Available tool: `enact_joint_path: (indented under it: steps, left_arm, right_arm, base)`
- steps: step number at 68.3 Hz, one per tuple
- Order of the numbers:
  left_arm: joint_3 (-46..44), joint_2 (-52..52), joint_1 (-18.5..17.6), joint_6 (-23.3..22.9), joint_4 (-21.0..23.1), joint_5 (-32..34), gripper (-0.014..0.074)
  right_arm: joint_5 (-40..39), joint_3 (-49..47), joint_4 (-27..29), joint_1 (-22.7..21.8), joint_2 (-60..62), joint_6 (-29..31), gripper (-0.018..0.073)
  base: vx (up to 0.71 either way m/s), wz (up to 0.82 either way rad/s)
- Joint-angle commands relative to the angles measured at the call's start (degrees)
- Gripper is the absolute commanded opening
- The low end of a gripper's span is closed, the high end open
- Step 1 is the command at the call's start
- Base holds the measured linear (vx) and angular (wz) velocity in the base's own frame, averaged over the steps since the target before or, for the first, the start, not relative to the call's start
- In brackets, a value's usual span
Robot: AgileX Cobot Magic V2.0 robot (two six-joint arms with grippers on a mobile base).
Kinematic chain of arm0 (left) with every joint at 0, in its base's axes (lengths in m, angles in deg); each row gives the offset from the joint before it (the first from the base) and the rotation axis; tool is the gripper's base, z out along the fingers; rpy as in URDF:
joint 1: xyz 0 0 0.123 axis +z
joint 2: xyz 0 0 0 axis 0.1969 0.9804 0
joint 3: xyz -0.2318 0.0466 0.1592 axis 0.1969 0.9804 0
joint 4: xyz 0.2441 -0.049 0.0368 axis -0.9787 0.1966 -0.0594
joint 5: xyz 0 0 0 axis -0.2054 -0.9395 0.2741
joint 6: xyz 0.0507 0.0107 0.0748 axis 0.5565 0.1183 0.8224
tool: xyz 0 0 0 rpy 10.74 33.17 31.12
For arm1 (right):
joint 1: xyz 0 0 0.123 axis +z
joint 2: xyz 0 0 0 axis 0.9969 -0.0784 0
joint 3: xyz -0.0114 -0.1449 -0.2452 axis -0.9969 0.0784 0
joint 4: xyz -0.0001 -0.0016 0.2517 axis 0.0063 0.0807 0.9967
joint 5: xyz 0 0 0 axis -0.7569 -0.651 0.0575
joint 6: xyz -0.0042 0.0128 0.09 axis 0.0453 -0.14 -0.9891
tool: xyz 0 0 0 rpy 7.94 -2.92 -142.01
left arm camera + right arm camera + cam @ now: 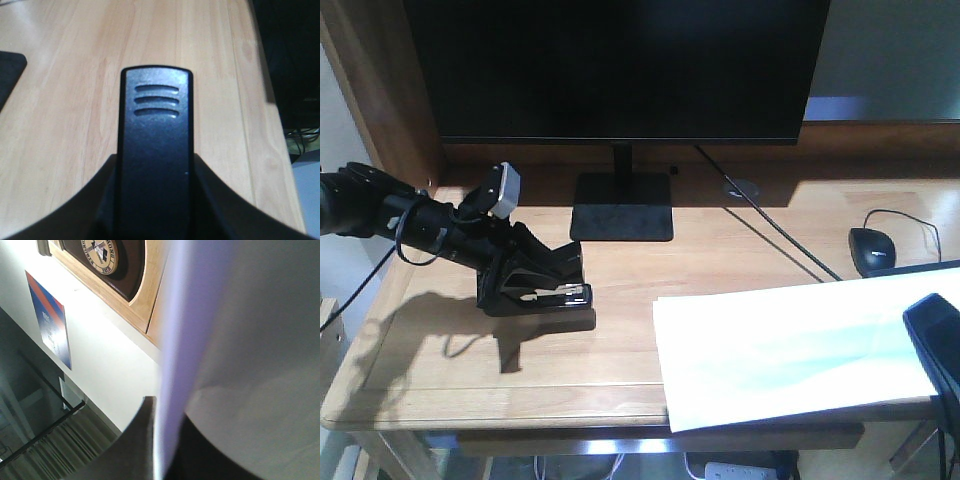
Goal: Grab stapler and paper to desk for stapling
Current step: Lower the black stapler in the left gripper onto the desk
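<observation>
The black stapler [555, 300] is held just above the left part of the light-wood desk [440, 370], and my left gripper [535, 272] is shut on it. In the left wrist view the stapler [156, 130] fills the gap between the jaws, three grooves near its tip, above the desk [65, 125]. The white paper [790, 345] lies across the desk's right front and overhangs the front edge. My right gripper [935, 335] is shut on its right end. Seen from the right wrist, the paper [250, 340] runs edge-on between the fingers [140, 440].
A large black monitor [620, 70] on a square base [622, 207] stands at the back of the desk. Near the back right sits a black mouse [872, 248], with a cable [770, 235] running diagonally. The right wrist view faces a wall poster [52, 322].
</observation>
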Motion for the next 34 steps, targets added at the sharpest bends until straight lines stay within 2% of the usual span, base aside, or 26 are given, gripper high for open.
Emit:
enact_joint_path:
  steps: [1, 23, 34]
  left_arm:
    - [-1.92, -1.92, -0.1, 1.4, 6.81, -1.94, 0.0004]
    - [-1.86, 0.42, -1.49, 2.33, 7.6, 3.68, 0.0076]
    - [-1.86, 0.5, -3.43, 2.84, 4.37, 8.25, 0.0162]
  right_arm:
    - [-7.86, 1.44, 0.81, 0.0, -0.05, 0.81, -0.0001]
    - [-7.86, 1.44, 0.86, 0.0, -0.05, 0.81, -0.0001]
    - [-7.86, 1.44, 0.86, 0.0, -0.05, 0.81, -0.0001]
  base:
    - [0.0, 0.0]
    - [0.0, 0.0]
    - [0.0, 0.0]
